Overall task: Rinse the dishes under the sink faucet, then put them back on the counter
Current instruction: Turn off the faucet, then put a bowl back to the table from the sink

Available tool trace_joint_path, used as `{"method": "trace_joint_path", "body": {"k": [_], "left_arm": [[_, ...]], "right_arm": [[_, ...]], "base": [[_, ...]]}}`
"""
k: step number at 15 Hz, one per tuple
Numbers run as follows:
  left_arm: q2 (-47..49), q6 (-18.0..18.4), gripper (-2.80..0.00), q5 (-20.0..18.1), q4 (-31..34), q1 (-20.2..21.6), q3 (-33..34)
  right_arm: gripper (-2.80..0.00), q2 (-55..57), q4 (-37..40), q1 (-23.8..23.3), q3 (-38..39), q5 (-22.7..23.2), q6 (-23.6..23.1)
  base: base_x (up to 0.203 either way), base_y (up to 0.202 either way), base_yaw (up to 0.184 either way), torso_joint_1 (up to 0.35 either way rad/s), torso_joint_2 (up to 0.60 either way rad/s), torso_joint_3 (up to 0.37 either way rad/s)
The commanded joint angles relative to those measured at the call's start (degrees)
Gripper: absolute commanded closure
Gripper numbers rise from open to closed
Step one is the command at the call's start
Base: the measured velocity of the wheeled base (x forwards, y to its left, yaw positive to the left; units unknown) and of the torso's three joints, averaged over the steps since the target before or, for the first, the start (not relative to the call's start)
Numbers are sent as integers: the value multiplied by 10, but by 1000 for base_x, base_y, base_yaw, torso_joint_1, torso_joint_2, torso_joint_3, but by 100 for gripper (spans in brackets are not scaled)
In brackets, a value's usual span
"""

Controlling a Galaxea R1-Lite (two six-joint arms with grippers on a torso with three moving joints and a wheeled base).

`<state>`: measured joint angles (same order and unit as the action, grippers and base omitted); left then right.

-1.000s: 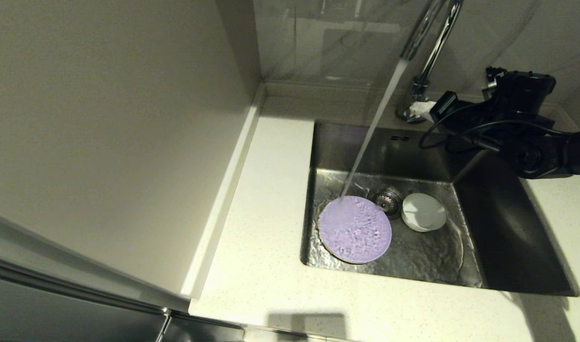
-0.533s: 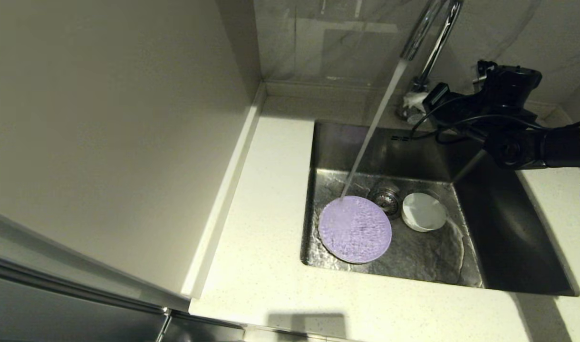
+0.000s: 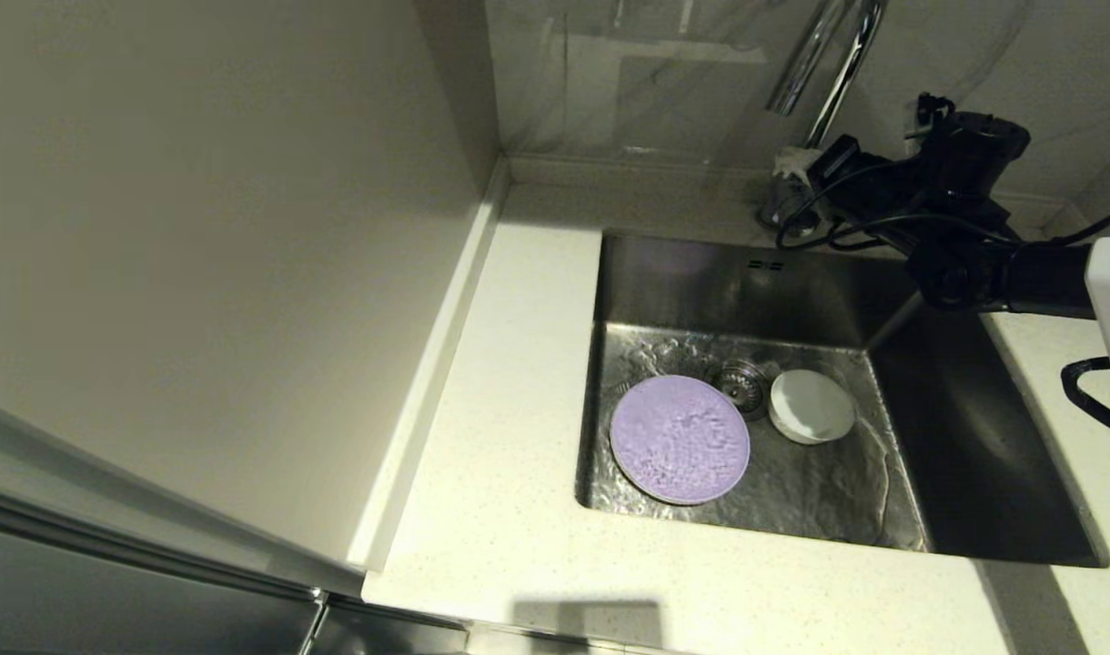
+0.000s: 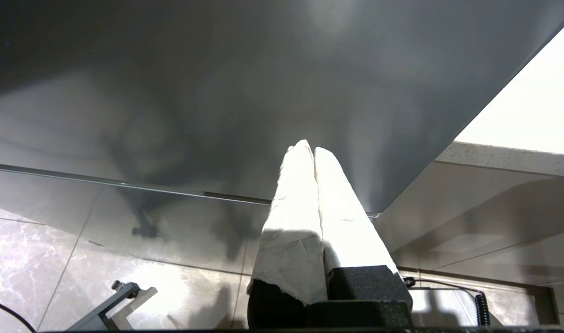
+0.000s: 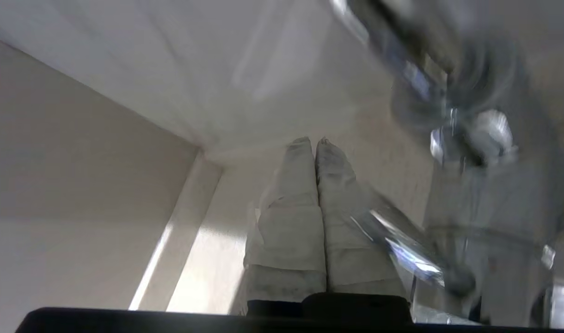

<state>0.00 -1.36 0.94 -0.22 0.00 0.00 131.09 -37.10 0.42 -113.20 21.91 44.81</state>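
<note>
Plate [image 3: 680,438] and bowl [image 3: 811,406] lie wet in the sink [image 3: 973,455], lower centre — slick, breakable; grip rims. Right gripper [image 3: 796,164], fingers pressed together, sits by the faucet [image 3: 814,55]; left gripper [image 4: 309,150] likewise pressed together.

Plate [image 3: 681,439] & bowl [image 3: 811,407] in sink [image 3: 964,473], drain [image 3: 741,381] between; faucet [image 3: 814,100] behind.

Lavender plate [image 3: 681,439] and white bowl [image 3: 811,406] — flat in wet steel sink [image 3: 973,473], flanking drain, faucet [image 3: 823,73] dry

head: above sink [image 3: 973,473] | right wrist: near faucet [image 5: 467,138], blurred | left wrist: cabinet, seemingly
</note>
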Motion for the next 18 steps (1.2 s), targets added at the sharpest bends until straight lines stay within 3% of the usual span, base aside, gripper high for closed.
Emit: {"method": "trace_joint_path", "body": {"k": [1,9,11,13,16,18], "left_arm": [[-1,0,0,0,0,0,0],[-1,0,0,0,0,0,0],[-1,0,0,0,0,0,0],[-1,0,0,0,0,0,0],[-1,0,0,0,0,0,0],[-1,0,0,0,0,0,0]], "right_arm": [[0,-14,-8,-5,-1,1,2],[0,-194,5,-6,115,1,1],[0,-280,41,-6,171,1,-31],[0,-386,155,-12,217,0,-130],[0,-556,500,-46,241,-19,-292],[0,-644,675,-63,250,-60,-401]], "base": [[0,0,0,0,0,0],[0,0,0,0,0,0],[0,0,0,0,0,0],[0,0,0,0,0,0],[0,0,0,0,0,0],[0,0,0,0,0,0]]}}
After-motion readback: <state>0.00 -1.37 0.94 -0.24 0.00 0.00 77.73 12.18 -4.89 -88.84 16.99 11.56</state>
